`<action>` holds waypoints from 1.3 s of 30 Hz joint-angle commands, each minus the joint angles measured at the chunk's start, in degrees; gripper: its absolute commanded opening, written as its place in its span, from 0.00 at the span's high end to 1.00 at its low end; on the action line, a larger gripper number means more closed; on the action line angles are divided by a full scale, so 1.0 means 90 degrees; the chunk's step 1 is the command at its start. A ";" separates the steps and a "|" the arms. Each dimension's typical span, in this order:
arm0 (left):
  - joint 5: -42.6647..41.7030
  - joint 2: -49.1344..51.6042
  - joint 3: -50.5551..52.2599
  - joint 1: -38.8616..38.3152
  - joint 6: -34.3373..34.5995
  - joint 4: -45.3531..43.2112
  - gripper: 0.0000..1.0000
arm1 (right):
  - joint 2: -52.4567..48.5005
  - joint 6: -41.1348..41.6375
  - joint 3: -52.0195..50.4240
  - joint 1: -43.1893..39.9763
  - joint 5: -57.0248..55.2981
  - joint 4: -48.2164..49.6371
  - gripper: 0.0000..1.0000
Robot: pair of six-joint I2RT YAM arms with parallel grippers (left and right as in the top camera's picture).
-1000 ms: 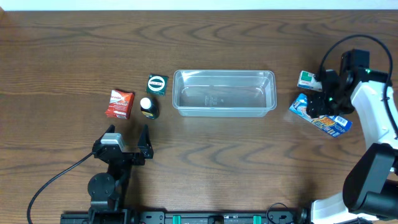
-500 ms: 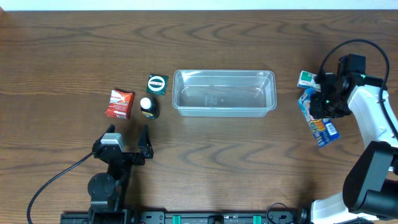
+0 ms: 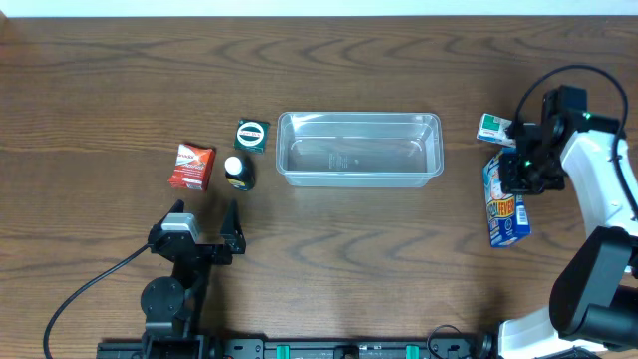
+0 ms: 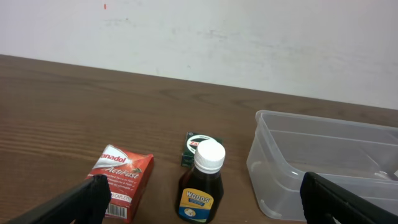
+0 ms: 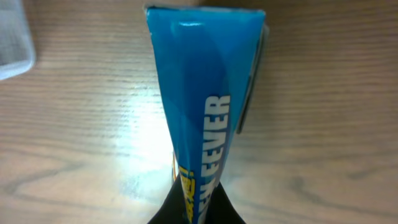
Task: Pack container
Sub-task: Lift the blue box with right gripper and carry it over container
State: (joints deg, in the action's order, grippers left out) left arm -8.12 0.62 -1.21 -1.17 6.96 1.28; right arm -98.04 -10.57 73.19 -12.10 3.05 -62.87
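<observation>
The clear plastic container (image 3: 359, 150) lies empty at the table's middle, and its left end (image 4: 292, 162) shows in the left wrist view. To its right, my right gripper (image 3: 520, 170) is shut on the upper end of a blue box (image 3: 505, 211) with yellow lettering. In the right wrist view the blue box (image 5: 205, 93) stands edge-on, pinched between the dark fingers of the gripper (image 5: 196, 202). My left gripper (image 3: 204, 215) rests open near the front left, nothing between its fingers (image 4: 84, 199).
Left of the container stand a red carton (image 3: 191, 167), a brown syrup bottle with a white cap (image 3: 237, 172) and a small green box (image 3: 252, 135). A green and white box (image 3: 493, 128) lies just behind the right gripper. The container's corner (image 5: 12, 37) shows in the right wrist view.
My right gripper has shut on the blue box and turned it, so the box now hangs pointing toward the table's front. The left arm has not moved.
</observation>
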 commanded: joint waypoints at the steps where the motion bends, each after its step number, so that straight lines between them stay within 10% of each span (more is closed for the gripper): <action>1: -0.0024 -0.0044 0.0109 0.0032 -0.0129 0.0211 0.02 | 0.0036 0.0100 0.0729 -0.0029 0.0049 -0.0372 0.99; 10: -0.0024 -0.0044 0.0109 0.0032 -0.0129 0.0211 0.02 | 0.0420 -0.0758 0.2548 0.0374 0.0209 -0.1557 0.99; 25: -0.0024 -0.0044 0.0109 0.0032 -0.0129 0.0211 0.02 | 0.0984 -0.5578 0.3094 0.3604 0.0374 -0.0821 0.99; 39: -0.0024 -0.0044 0.0109 0.0032 -0.0129 0.0211 0.02 | -0.0231 -0.5880 0.3094 0.4592 -0.1124 -0.0231 0.99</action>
State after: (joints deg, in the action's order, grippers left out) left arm -8.12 0.62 -1.21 -1.17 6.96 1.28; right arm -98.45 -62.02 100.27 28.71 -3.64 -65.28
